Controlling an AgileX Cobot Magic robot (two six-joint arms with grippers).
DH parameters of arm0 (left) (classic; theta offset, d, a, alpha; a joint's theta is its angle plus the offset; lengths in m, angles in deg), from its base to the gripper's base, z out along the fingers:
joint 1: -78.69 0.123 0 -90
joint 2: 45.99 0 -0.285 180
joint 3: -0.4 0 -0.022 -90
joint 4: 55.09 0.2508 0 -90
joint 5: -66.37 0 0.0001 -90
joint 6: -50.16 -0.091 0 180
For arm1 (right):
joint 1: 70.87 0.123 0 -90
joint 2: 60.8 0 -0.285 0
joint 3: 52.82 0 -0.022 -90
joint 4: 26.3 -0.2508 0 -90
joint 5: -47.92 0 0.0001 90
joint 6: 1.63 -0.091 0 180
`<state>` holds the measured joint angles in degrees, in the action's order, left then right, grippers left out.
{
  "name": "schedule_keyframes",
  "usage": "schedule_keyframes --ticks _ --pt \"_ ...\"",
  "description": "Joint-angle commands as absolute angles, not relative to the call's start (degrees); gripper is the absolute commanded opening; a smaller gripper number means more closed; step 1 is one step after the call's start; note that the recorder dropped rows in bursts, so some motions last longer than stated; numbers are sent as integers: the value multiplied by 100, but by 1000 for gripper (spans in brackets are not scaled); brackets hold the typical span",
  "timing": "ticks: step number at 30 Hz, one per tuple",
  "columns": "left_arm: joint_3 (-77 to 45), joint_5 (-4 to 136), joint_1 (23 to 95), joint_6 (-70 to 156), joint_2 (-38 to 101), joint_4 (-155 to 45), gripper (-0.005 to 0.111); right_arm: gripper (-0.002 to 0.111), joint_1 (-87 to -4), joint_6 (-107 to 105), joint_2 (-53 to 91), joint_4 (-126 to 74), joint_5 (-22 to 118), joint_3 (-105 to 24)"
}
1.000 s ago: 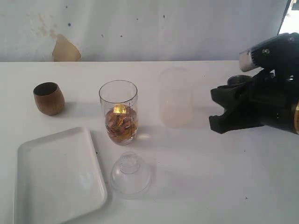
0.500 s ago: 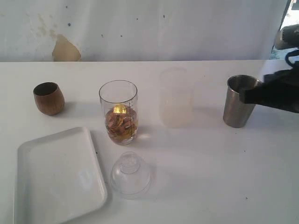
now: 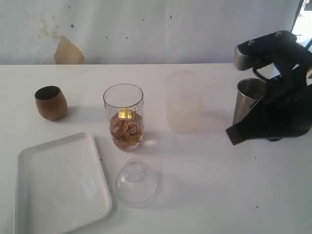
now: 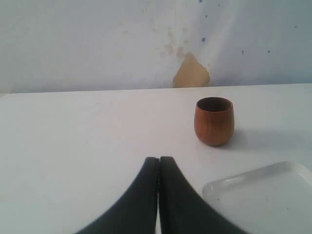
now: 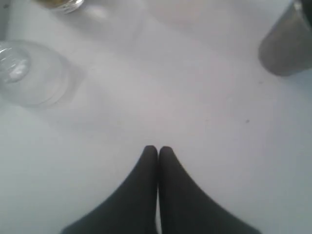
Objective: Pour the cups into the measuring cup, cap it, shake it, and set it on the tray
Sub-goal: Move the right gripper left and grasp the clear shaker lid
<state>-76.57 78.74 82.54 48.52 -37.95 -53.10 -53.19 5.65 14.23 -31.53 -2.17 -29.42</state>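
The measuring cup (image 3: 124, 117) stands mid-table, holding brown and golden bits at its bottom. The clear dome cap (image 3: 136, 181) lies in front of it, also seen as cap (image 5: 27, 73). The wooden cup (image 3: 50, 103) stands at the left, also wooden cup (image 4: 214, 121). The frosted cup (image 3: 184, 102) is right of the measuring cup. The steel tumbler (image 3: 246, 97) stands at the right, partly behind my right arm, its side in steel tumbler (image 5: 287, 44). The white tray (image 3: 58, 183) lies front left. My right gripper (image 5: 158, 150) is shut and empty near the tumbler, its tip at gripper (image 3: 232, 135). My left gripper (image 4: 159, 161) is shut, empty, apart from the wooden cup.
A white wall with a tan patch (image 3: 68, 51) runs behind the table. The tray's corner (image 4: 253, 192) lies beside my left fingers. The measuring cup's base (image 5: 61, 4) shows at the edge of the right wrist view.
The right arm swung back into view, coming down in front of the steel tumbler. The cups, cap and tray have not moved.
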Motion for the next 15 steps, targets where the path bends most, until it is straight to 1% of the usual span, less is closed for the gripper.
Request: schedule_keyframes --ticks 1,4,7,9,12,15 --pt "-7682 7844 8263 4862 -3820 -5299 1 0 -4661 1015 1574 -3393 -573 -2985" --pt "-7682 7844 8263 4862 -3820 -5299 1 1 -4294 938 1906 -3443 -590 -3103" --pt "-7682 7844 8263 4862 -3820 -5299 1 10 -4055 816 2392 -3433 -739 -3422" --pt "-7682 7844 8263 4862 -3820 -5299 1 21 -3952 726 2721 -3444 -791 -3694" --pt "-7682 7844 8263 4862 -3820 -5299 1 40 -3827 686 3115 -3459 -791 -4072" --pt "-7682 7844 8263 4862 -3820 -5299 1 49 -3697 672 3462 -3570 -575 -4320"
